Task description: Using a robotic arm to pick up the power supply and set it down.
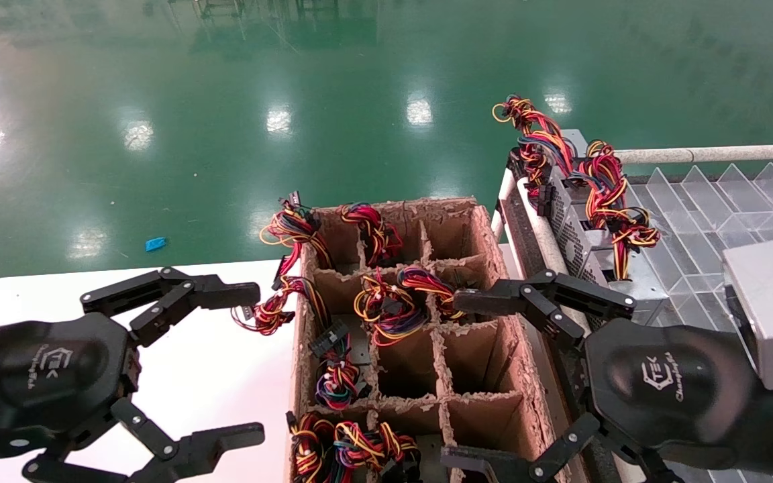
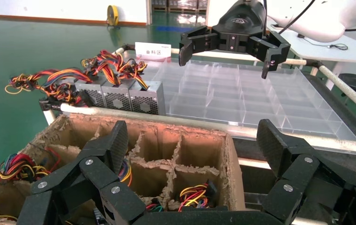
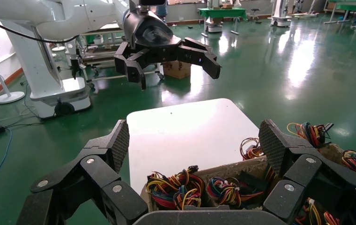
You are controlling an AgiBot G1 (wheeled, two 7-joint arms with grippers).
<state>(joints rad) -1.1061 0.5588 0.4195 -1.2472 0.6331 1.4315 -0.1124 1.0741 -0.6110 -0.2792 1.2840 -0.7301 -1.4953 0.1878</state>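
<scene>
A glossy green factory floor stretches behind a white surface (image 1: 178, 376) that carries a ragged cardboard divider box (image 1: 474, 221), some of its cells stuffed with knotted wire bundles. To the robot's right a rack holds clear plastic divider trays (image 1: 715, 208), and at their left end sit grey power supplies side by side. The nearest power supply (image 1: 578, 235) shows its perforated vent side, its red, yellow, blue and black wire bundle (image 1: 611, 194) draped over the top.

The right gripper (image 1: 474, 379) hovers spread wide above the box's right edge, just short of that unit, holding nothing. The left gripper (image 1: 252, 362) hangs released over the white surface, idle.

Risks, as I judge them: the loose wires could snag a finger or tangle with the neighbouring supply's bundle (image 1: 534, 131), dragging it along. The smooth metal casing may slip in a shallow grip. The box wall sits close beneath the right gripper and could be clipped.

Each gripper body bears a white logo reading roughly "CTEK" with smaller script beneath. In the left wrist view, a white placard (image 2: 152, 48) carries Chinese characters I cannot read surely.
</scene>
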